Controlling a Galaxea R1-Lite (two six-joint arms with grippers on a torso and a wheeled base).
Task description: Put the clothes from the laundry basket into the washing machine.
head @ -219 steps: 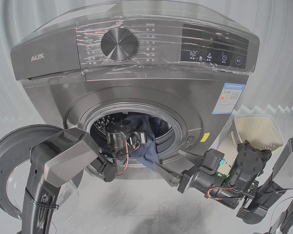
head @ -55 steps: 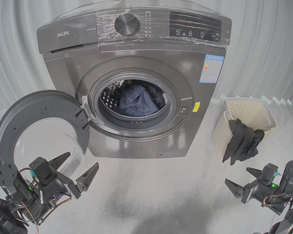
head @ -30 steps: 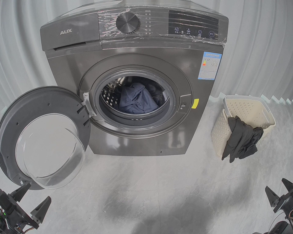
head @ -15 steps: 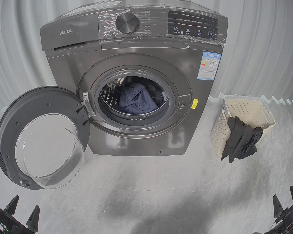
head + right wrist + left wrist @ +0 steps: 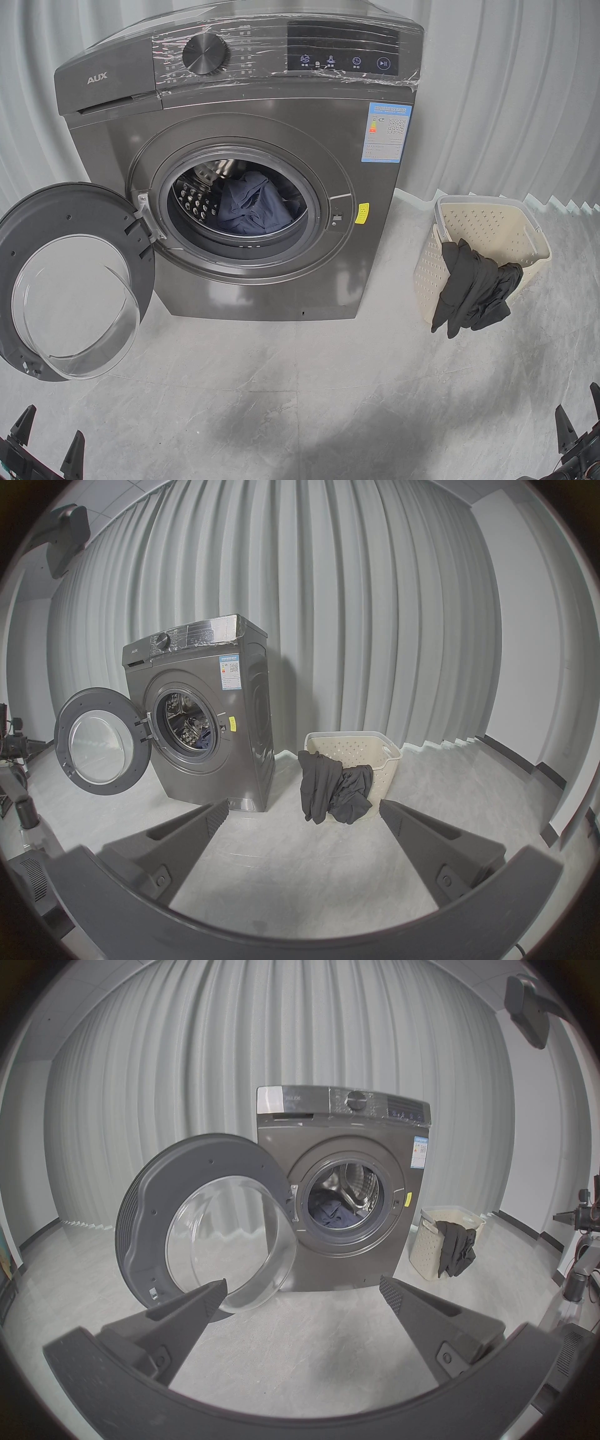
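The left claw (image 5: 301, 1288) is spread wide, its two dark fingers well apart with nothing between them. It touches nothing and hangs high over the floor (image 5: 312, 387), out in front of the washing machine (image 5: 250, 125) on the side of the open door (image 5: 69, 209).

The right claw (image 5: 303, 808) is just as wide open and just as empty. It is high over the floor on the other side and well apart from the laundry basket (image 5: 500, 222).

The cream basket stands on the floor just beside the machine's right front corner. A black garment (image 5: 472, 287) is draped over its near rim and hangs down the outer wall.

A blue garment (image 5: 253, 206) lies bunched inside the drum, behind the round opening. The door is swung fully out to the left.
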